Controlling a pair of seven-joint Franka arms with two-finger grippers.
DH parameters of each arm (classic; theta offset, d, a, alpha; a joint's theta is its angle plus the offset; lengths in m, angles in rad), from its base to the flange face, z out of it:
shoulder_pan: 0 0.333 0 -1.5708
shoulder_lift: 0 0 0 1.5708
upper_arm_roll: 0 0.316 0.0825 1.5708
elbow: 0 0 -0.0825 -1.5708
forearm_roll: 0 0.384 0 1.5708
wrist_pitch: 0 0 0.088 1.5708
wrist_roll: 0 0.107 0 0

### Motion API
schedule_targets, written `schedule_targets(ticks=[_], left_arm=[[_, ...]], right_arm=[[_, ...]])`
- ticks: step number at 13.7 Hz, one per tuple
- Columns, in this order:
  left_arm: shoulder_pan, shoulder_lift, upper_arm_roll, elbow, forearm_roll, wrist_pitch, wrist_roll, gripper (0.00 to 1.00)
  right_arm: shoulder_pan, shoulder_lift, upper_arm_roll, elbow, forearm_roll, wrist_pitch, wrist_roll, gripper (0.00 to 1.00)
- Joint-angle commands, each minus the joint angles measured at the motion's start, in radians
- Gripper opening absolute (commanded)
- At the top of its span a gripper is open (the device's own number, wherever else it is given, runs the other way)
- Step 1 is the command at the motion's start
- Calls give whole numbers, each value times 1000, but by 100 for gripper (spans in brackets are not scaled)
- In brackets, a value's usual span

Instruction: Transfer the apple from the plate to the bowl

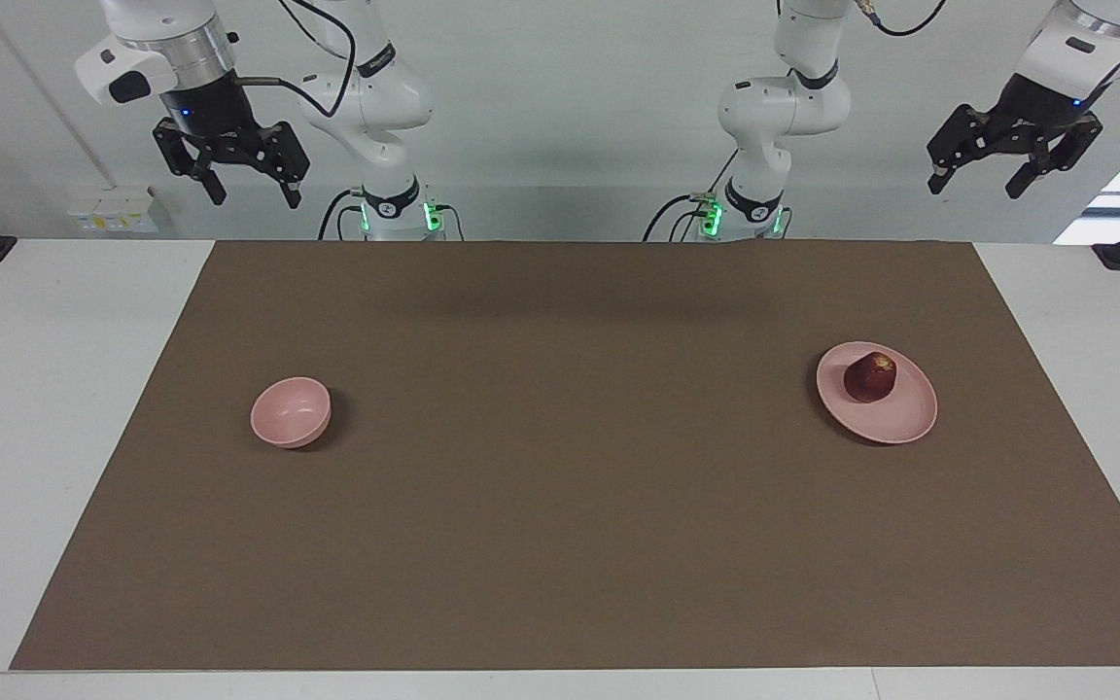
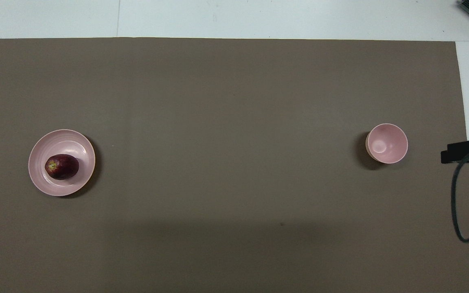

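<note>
Apple (image 1: 870, 376) sits on plate (image 1: 877, 393), left-arm end of desk (image 1: 64, 408). Left gripper (image 1: 979, 181) and right gripper (image 1: 249, 185) both raised, fingers released. Descend left vertically, pinch apple's middle; bowl (image 1: 291, 412) well apart.

A robotics lab: two white robot arms (image 1: 375, 107) mounted at the 12 o'clock edge of a white table (image 1: 54, 389) covered by a brown mat (image 1: 560, 506), bare walls, trailing cables.

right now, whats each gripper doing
left gripper: open, holding nothing, raised at its own end of the table.
right gripper: open, holding nothing, raised at its own end.
</note>
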Motion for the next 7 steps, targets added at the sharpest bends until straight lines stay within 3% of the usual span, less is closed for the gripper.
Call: schedule_targets(ticks=[1, 7], left_arm=[[5, -31, -6, -39, 10, 21, -8, 100], [4, -31, -6, -36, 7, 6, -16, 100]], right_arm=[[-11, 15, -1, 21, 10, -5, -13, 100], [-7, 9, -1, 14, 9, -4, -15, 100]])
